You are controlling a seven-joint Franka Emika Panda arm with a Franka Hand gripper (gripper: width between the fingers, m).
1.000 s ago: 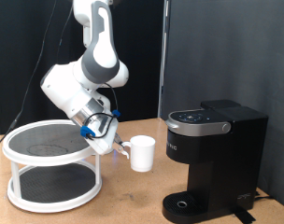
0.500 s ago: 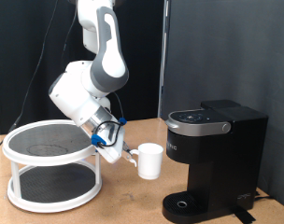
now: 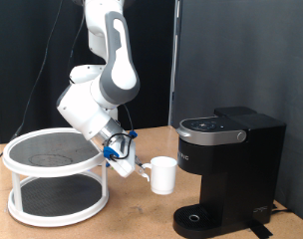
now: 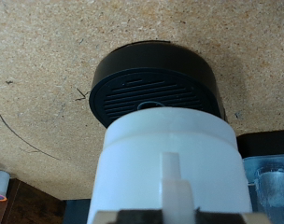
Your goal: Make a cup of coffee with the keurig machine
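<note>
Gripper (image 3: 129,165) clamped on cup (image 3: 162,174) by the handle side, cup carried clear of the table, just left of the machine (image 3: 227,169) and above base height. Fingers closed around the handle as far as exterior view shows; wrist view confirms cup (image 4: 172,168) sitting right in front of the hand, with drip tray (image 4: 157,82) directly beyond it.

Step in hand, by judgement: placing cup on drip tray under the spout. Doing it well: keep cup upright, centre over the round tray, stay below the brew head overhang, lower gently before letting go. Handle grip is off-centre, so expect some tilt risk; slow moves advised. Lid of machine looks shut.

Surface: particleboard table (image 3: 132,221), pale brown, a few scratch marks. Round two-tier white rack (image 3: 54,177) with mesh shelves at left. Black curtain (image 3: 241,55) behind, cables hanging far left.
</note>
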